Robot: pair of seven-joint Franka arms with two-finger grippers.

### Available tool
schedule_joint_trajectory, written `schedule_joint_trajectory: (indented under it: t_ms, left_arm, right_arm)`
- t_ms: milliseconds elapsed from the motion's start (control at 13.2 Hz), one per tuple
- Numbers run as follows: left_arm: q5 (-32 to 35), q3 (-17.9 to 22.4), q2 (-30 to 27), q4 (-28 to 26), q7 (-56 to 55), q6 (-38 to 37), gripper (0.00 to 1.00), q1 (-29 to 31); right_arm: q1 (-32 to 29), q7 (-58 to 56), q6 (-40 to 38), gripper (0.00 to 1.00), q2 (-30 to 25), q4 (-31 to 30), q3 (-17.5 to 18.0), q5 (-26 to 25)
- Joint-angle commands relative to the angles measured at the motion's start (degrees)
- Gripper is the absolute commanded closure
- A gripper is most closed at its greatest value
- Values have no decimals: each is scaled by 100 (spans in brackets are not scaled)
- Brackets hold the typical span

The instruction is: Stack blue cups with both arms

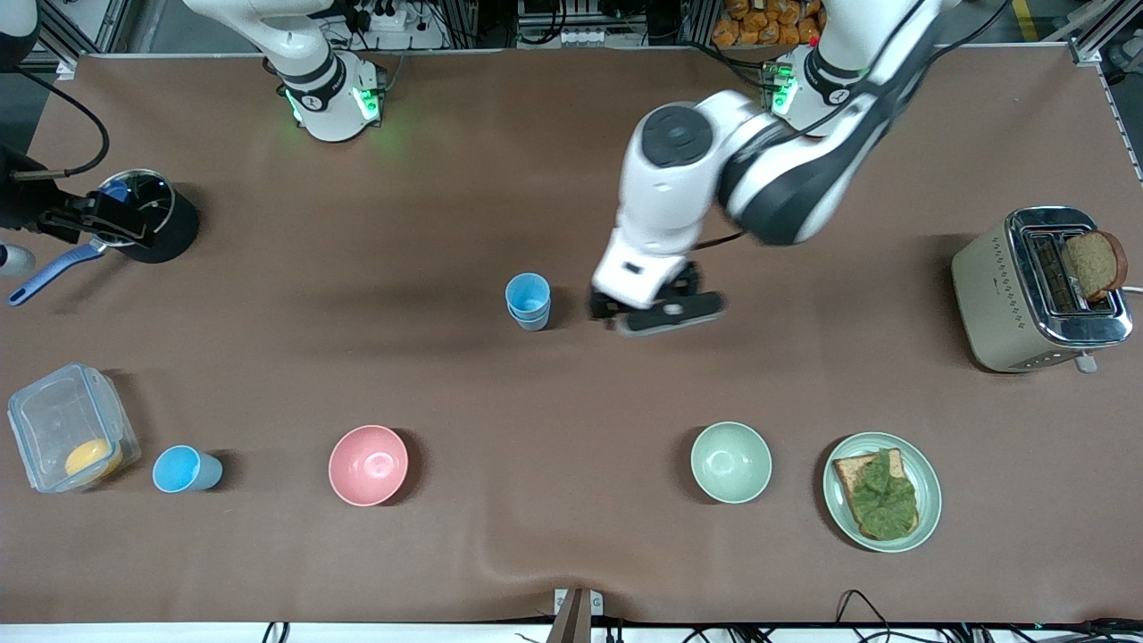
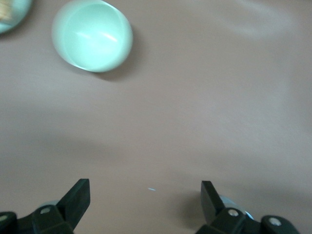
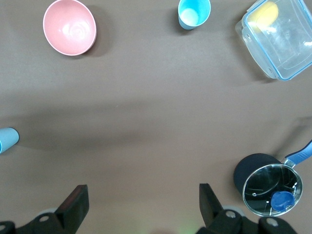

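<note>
Two blue cups [image 1: 528, 302] stand nested in one stack at the middle of the table; an edge of the stack shows in the right wrist view [image 3: 7, 139]. A single blue cup [image 1: 186, 469] stands upright near the front camera, beside the clear container; it also shows in the right wrist view [image 3: 194, 13]. My left gripper [image 1: 656, 313] is over bare table beside the stack, toward the left arm's end, open and empty [image 2: 145, 195]. My right gripper [image 3: 144, 200] is open and empty, high over the table near its base; it is at the left edge of the front view.
A pink bowl [image 1: 368, 464] and a green bowl [image 1: 730, 462] stand near the front camera. Toward the left arm's end are a plate with toast [image 1: 881, 491] and a toaster [image 1: 1040, 290]. Toward the right arm's end are a clear container [image 1: 67, 427] and a black pot [image 1: 147, 214].
</note>
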Motion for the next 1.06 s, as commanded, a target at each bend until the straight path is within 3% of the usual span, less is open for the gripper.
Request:
schedule_joint_trajectory:
  t_ms: [0, 304, 684, 987]
  left_arm:
    - [-117, -68, -508, -155, 470, -488, 0, 431]
    - [-829, 106, -982, -216, 1899, -665, 0, 899]
    - [-1927, 1442, -1739, -260, 4134, -1647, 0, 837]
    - [-1946, 2137, -1995, -287, 5277, -1816, 0, 731]
  right_arm:
    - [-53, 2, -110, 0, 73, 145, 69, -112]
    - [-79, 11, -119, 0, 81, 119, 69, -103]
    - [-88, 2, -128, 0, 81, 119, 69, -103]
    - [-88, 2, -128, 0, 81, 119, 69, -103]
